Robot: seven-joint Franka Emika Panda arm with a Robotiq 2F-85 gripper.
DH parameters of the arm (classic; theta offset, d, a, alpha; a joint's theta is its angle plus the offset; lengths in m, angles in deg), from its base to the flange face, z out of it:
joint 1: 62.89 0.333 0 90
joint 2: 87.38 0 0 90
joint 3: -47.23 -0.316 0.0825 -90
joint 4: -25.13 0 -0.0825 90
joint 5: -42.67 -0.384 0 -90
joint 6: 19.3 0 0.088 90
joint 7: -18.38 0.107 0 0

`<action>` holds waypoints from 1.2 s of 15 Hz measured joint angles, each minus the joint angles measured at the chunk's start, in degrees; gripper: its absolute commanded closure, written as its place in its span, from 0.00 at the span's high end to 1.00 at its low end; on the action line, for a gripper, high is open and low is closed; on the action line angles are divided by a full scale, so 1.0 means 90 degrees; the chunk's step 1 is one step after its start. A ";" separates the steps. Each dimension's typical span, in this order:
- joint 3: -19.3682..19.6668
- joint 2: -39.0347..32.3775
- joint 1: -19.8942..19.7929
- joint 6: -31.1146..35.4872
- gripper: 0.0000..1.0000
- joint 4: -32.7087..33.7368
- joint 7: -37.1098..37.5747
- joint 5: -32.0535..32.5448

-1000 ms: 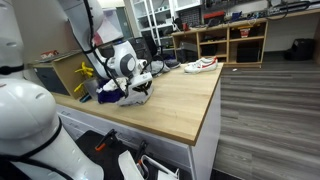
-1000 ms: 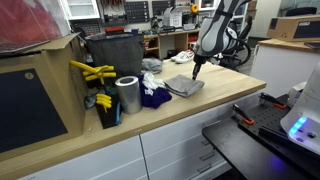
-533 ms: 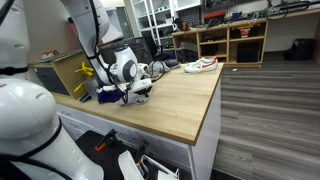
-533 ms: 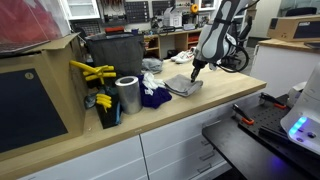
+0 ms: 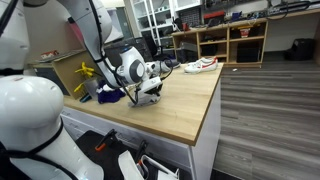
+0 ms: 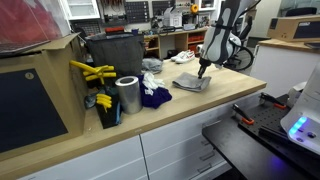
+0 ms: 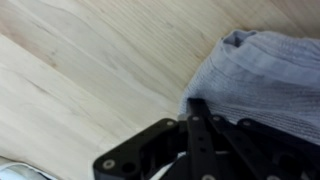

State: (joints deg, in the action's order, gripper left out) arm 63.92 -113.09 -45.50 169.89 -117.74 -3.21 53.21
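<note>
Over the last second the claw had travelled along the pale wooden counter, away from the rumpled dark blue cloth and the shiny metal cylinder. The soft grey fabric cloth had come with it. Earlier spread flat just beside the blue one, it now lay apart from it, bunched and raised at the edge under the claw. The wrist view showed the black fingers pressed together with a fold of the soft grey fabric cloth pinched at their tips. The grip therefore seemed sound, and the cloth was being dragged, not left behind. No label or writing could be read anywhere, but a red swoosh logo showed on the white and red shoe near the counter's far end.
</note>
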 measured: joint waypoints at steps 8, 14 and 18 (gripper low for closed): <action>0.1153 -0.0245 0.0161 0.0118 0.00 0.0192 0.0013 -0.0033; 0.1140 0.0403 0.0450 -0.0699 0.47 0.0279 0.0346 -0.0061; 0.1139 0.1133 0.0968 -0.2092 0.76 0.0341 0.0716 -0.0086</action>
State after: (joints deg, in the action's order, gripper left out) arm 74.17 -102.90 -36.79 151.06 -114.67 3.23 52.44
